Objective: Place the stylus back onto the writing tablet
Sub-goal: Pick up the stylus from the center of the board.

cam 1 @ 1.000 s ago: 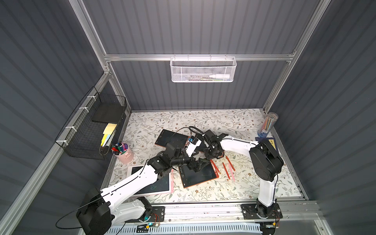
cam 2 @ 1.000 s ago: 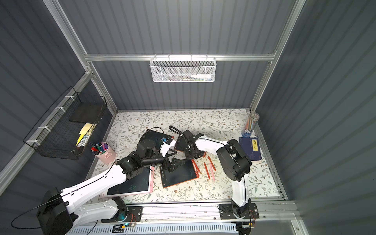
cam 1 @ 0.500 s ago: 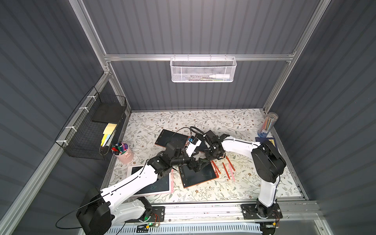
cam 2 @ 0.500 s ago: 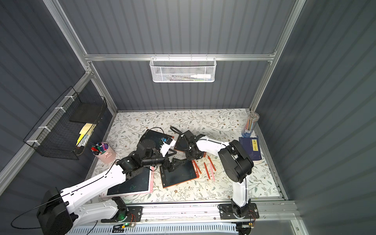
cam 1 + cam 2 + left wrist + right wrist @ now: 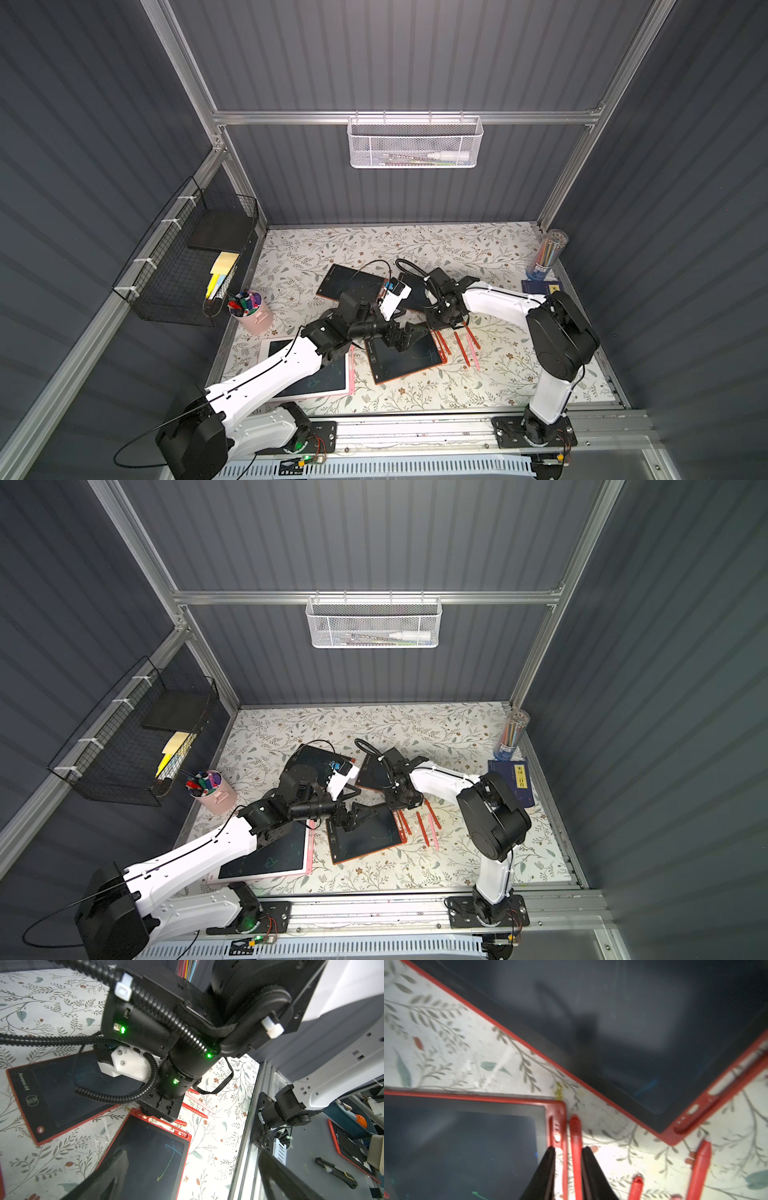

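Your right gripper (image 5: 568, 1150) is hanging with its jaws slightly parted, straddling but not pinching the red stylus (image 5: 575, 1132). In a top view, the stylus is lying flat just beside the writing tablet (image 5: 415, 363), along its 3 o'clock edge, and is running from 11 to 5 o'clock.

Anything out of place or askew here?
Yes. Several red and pink styluses lie loose on the floral mat beside the red tablet, whose edge slot is empty; a second red tablet lies skewed behind it.

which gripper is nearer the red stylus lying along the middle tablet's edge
Right. The right gripper straddles the stylus beside the tablet; the left gripper hangs open over that tablet's screen, farther off.
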